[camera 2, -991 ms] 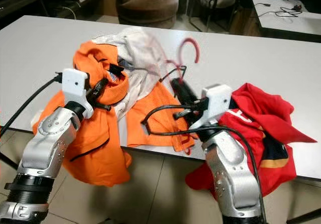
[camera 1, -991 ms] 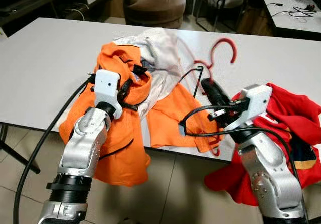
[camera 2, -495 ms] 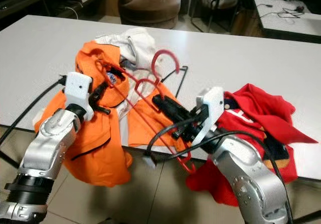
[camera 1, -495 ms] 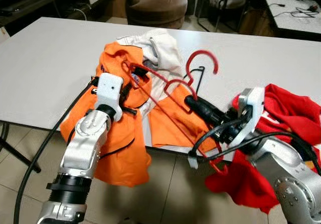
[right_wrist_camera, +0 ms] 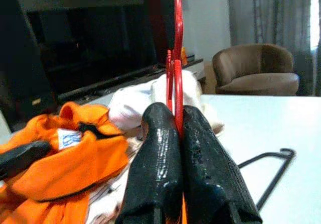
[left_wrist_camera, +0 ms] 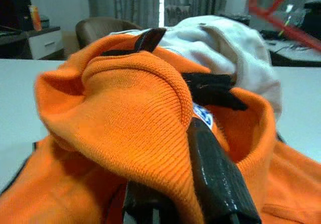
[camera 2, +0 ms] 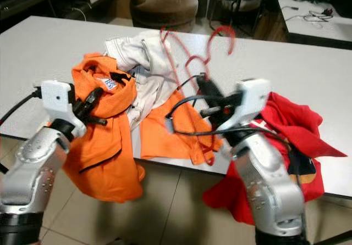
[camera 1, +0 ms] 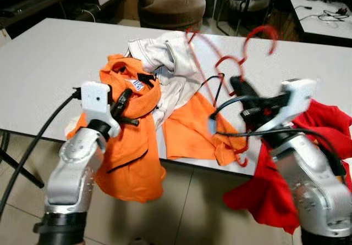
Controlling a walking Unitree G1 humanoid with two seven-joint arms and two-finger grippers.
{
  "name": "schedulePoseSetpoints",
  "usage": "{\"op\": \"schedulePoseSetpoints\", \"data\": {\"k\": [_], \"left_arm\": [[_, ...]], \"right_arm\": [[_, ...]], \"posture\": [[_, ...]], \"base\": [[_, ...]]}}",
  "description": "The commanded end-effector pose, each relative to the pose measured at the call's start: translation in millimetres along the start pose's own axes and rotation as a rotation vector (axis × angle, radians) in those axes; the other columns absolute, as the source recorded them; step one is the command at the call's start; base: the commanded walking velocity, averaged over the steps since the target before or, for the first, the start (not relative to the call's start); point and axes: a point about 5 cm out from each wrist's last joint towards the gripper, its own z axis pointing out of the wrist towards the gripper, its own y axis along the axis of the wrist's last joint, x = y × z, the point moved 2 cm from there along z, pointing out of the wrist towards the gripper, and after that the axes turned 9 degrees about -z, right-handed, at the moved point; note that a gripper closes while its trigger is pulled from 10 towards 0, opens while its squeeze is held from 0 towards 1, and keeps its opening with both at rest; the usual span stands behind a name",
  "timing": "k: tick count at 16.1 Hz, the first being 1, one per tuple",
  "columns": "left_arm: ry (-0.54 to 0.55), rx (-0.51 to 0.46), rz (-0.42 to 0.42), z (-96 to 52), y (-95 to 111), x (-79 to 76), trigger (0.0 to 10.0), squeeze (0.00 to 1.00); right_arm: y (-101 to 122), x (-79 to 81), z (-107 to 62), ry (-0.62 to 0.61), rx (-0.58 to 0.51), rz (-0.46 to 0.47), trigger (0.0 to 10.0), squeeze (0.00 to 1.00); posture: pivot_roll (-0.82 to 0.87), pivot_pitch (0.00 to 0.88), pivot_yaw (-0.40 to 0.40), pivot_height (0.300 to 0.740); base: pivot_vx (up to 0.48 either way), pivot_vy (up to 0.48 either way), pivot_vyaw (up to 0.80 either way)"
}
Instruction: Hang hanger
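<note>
A red wire hanger is up in the air over the table, blurred, its hook toward the far side. My right gripper is shut on the hanger's wire, pinched between both fingers. The orange shirt lies over the table's front edge and hangs down. My left gripper is shut on the shirt's collar, and the cloth folds over one finger. A white garment lies behind the orange one.
A black wire hanger lies flat on the white table near my right gripper. A red garment spills over the table's right front edge. A brown armchair and desks stand beyond the table.
My right gripper has swung the red hanger to the right, away from the orange collar. My left gripper has drawn the collar to the left.
</note>
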Motion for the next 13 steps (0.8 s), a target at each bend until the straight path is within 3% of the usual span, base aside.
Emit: {"op": "schedulePoseSetpoints", "data": {"k": [1, 4, 13], "left_arm": [[-0.022, -0.021, 0.018, 2.4, 7, -13.8, 10.0, 0.0], [-0.048, -0.008, 0.031, 1.2, 4, -22.5, 10.0, 0.0], [-0.052, 0.019, 0.063, -3.6, -3, -24.3, 10.0, 0.0]], "right_arm": [[-10, 7.6, 1.3, -0.001, 0.035, -0.034, 10.0, 0.0], [-15, 12.4, 1.4, -0.005, 0.044, -0.039, 10.0, 0.0], [-23, 16.9, -0.9, 0.015, 0.073, -0.07, 10.0, 0.0]], "posture": [[-0.06, 0.011, 0.011, 0.74], [-0.06, 0.013, 0.012, 0.74], [-0.06, 0.003, 0.009, 0.74]], "base": [[-0.315, 0.0, 0.0], [-0.319, 0.0, 0.0], [-0.303, 0.0, 0.0]]}}
